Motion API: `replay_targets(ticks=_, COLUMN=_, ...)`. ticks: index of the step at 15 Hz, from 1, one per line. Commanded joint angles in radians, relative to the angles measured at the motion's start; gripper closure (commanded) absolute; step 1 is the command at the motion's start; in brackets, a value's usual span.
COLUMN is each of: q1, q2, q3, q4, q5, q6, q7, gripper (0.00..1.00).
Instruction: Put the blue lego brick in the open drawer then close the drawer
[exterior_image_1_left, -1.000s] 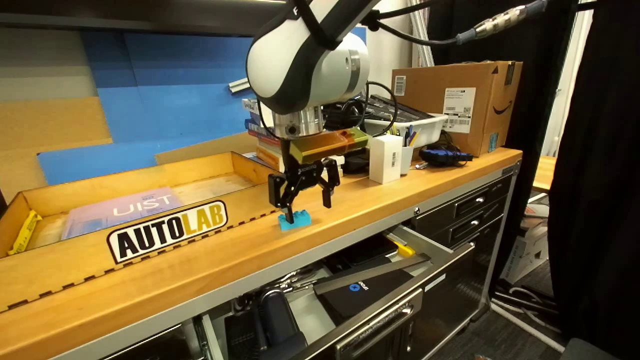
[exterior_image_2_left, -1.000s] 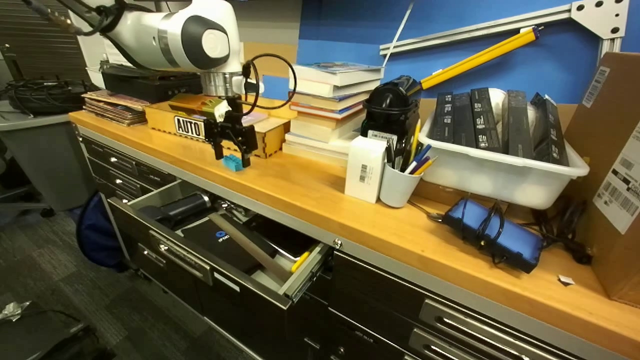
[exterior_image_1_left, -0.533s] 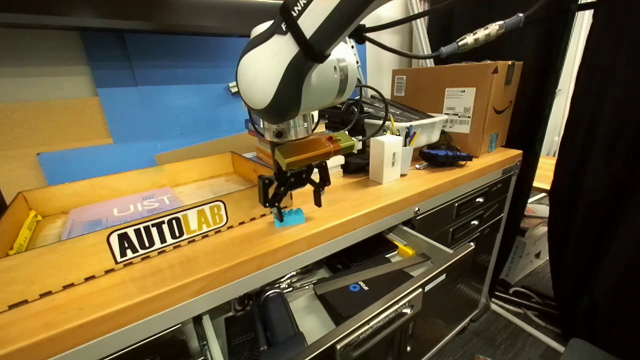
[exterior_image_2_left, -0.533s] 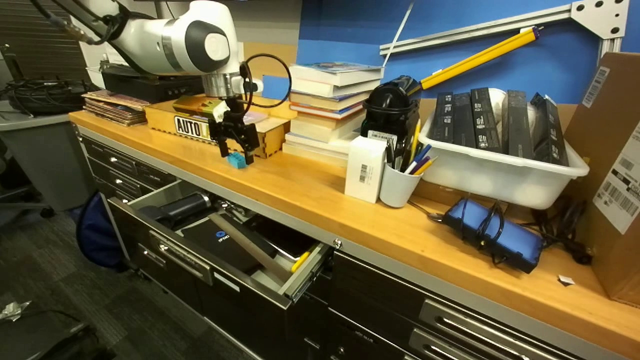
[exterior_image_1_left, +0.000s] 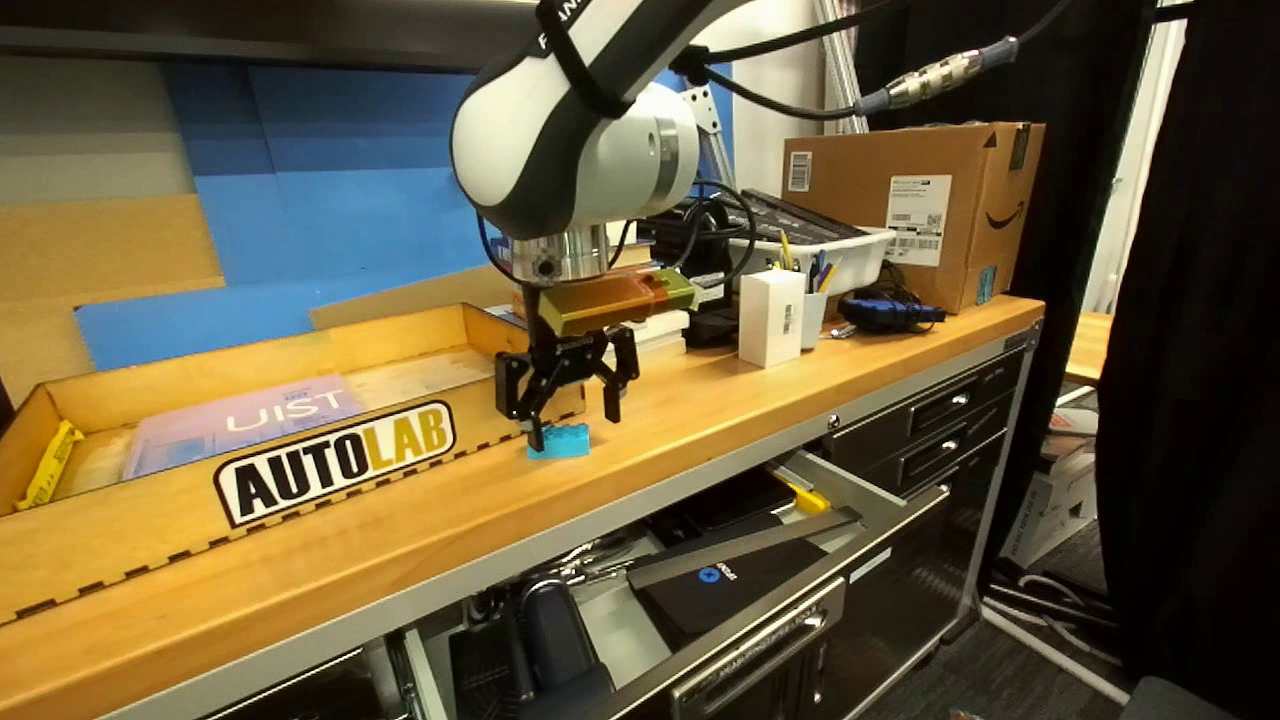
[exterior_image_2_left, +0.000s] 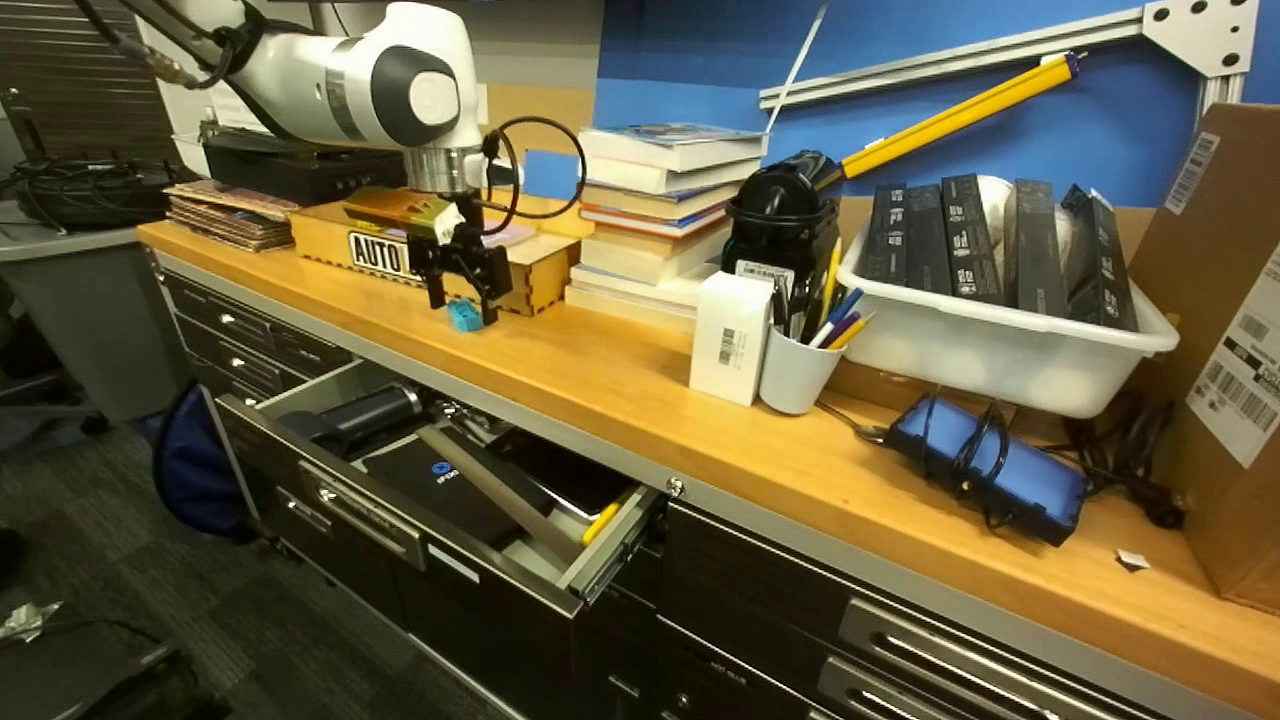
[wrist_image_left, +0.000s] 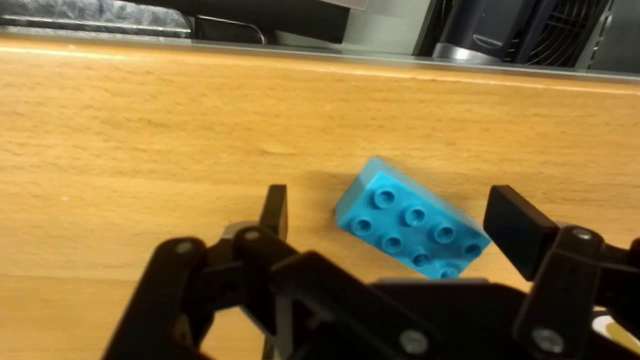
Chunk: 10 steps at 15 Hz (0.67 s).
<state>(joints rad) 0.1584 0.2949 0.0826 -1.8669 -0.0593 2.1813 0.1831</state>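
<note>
The blue lego brick (exterior_image_1_left: 565, 442) lies studs up on the wooden countertop. It also shows in an exterior view (exterior_image_2_left: 464, 316) and in the wrist view (wrist_image_left: 412, 225), turned at a slant. My gripper (exterior_image_1_left: 575, 430) is open and low over it, one finger on each side; it also shows in the wrist view (wrist_image_left: 392, 212). The brick's end is very near the right finger there; I cannot tell if they touch. A wide gap separates the brick from the left finger. The black drawer (exterior_image_1_left: 740, 626) stands open below the counter, also in an exterior view (exterior_image_2_left: 500, 570).
A wooden tray with the AUTOLAB sign (exterior_image_1_left: 335, 463) is behind the gripper. Stacked books (exterior_image_2_left: 660, 210), a white box (exterior_image_2_left: 730, 340), a pen cup (exterior_image_2_left: 797, 372) and a white bin (exterior_image_2_left: 1000, 345) stand along the counter. The drawer holds a black box (exterior_image_1_left: 735, 590) and tools.
The brick has slid along the counter, toward the left in an exterior view, with the gripper moving the same way. The fingers stay open and the drawer stays open.
</note>
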Motion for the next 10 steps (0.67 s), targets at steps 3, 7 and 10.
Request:
replay_targets(ticks=3, q1=-0.015, q2=0.015, q3=0.024, q4=0.039, q5=0.077, q6=-0.029, q7=-0.111, gripper=0.0)
replay_targets(ticks=7, q1=0.005, q2=0.024, q3=-0.002, q4=0.023, q5=-0.022, q6=0.052, q7=-0.065, gripper=0.0)
replay_targets(ticks=10, q1=-0.003, q2=0.037, q3=-0.003, q4=0.028, q5=-0.034, q6=0.071, q7=-0.078, gripper=0.0)
